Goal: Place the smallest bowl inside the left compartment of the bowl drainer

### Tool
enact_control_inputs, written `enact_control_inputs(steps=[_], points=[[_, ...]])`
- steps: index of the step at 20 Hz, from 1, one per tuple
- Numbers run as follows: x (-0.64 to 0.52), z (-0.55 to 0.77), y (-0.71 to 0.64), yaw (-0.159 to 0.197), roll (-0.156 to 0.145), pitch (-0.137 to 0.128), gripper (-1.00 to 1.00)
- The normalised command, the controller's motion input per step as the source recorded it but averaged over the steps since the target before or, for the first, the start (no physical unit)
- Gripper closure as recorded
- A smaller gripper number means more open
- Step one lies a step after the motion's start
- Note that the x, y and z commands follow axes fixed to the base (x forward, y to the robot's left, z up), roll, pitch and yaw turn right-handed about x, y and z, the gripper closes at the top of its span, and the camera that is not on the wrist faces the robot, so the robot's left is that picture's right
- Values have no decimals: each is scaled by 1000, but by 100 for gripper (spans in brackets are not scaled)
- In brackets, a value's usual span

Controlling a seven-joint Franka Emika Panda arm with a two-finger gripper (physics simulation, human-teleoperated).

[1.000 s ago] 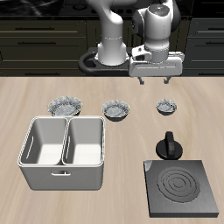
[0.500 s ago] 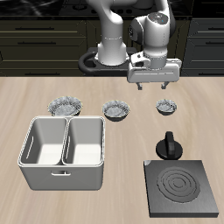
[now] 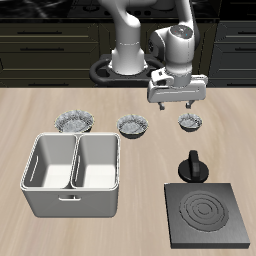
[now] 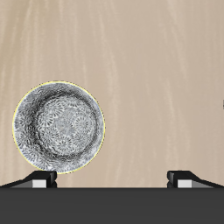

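The smallest bowl point(image 3: 190, 123), with a speckled silvery ruffled rim, sits on the wooden table at the end of a row of three alike. My gripper point(image 3: 177, 104) hangs open and empty just above it and slightly to the side, toward the mid-sized bowl. In the wrist view the smallest bowl point(image 4: 59, 122) lies below, off-centre from the gripper point(image 4: 112, 179), and both fingertips point(image 4: 41, 178) show wide apart. The bowl drainer point(image 3: 40, 205), a light grey tub with two square wells, stands nearer the table's front edge, both wells empty.
The mid-sized bowl point(image 3: 134, 125) and the largest bowl point(image 3: 75, 121) stand in the same row. A dark square stove plate point(image 3: 208, 215) lies at the front, with a black knob-like object point(image 3: 191, 166) just behind it.
My gripper has come down and shifted a little toward the smallest bowl, staying open. The bowls and the drainer have not moved.
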Motion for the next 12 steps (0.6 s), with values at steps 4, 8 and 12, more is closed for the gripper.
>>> enact_control_inputs(steps=[4,8,12], points=[[67,-62,41,10,0,-34,-100],[83,-179,10,-10,-19,30,-100],[4,-245,36,6,5,29,-100]])
